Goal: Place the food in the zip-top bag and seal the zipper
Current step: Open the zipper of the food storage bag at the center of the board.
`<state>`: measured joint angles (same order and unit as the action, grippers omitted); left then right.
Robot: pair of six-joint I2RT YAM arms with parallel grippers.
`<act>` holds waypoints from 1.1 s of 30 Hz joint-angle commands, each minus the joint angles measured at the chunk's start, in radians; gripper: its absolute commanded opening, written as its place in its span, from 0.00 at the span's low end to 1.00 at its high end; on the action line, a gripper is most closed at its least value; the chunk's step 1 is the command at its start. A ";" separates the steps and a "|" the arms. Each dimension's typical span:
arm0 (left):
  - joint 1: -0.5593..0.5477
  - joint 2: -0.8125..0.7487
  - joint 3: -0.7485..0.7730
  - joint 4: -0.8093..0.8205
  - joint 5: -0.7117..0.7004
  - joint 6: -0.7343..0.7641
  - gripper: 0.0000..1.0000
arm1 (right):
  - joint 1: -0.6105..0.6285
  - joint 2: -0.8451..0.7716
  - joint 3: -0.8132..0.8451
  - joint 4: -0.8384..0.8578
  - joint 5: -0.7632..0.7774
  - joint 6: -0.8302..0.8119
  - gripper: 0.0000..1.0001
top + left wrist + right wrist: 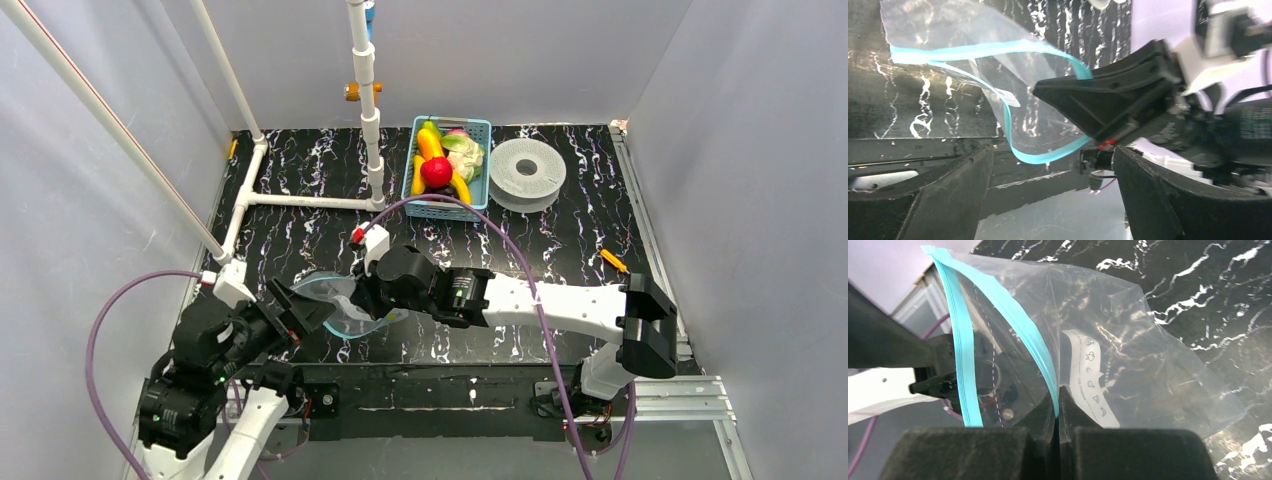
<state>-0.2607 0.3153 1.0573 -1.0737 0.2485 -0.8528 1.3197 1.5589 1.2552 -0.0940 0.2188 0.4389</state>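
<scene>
Barely begun: right gripper [1058, 396] pinched shut on the empty, unsealed bag's [1128, 355] zipper [962, 340], left gripper [1053, 165] spread open, food [437, 170] in the basket [487, 165], upper centre.

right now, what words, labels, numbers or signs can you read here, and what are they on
No text reads clearly.
White printed strip on the zip-top bag: small pictograms and tiny print, too small to read.
Grey label on the right arm: blurred, unreadable.
No other text shows.
</scene>
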 commanded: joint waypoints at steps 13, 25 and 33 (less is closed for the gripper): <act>-0.002 -0.091 -0.140 0.050 -0.063 -0.058 0.20 | 0.001 0.056 0.156 0.139 -0.064 0.053 0.01; -0.002 0.375 0.444 -0.216 -0.321 0.308 0.00 | -0.090 0.201 0.262 0.308 -0.558 0.469 0.01; -0.002 0.673 0.272 -0.068 -0.188 0.379 0.00 | -0.246 0.257 -0.035 0.528 -0.677 0.751 0.01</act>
<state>-0.2615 0.8906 1.4250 -1.2022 0.0055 -0.5407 1.1595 1.7828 1.3560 0.2855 -0.3393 1.0050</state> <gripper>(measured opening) 0.009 0.030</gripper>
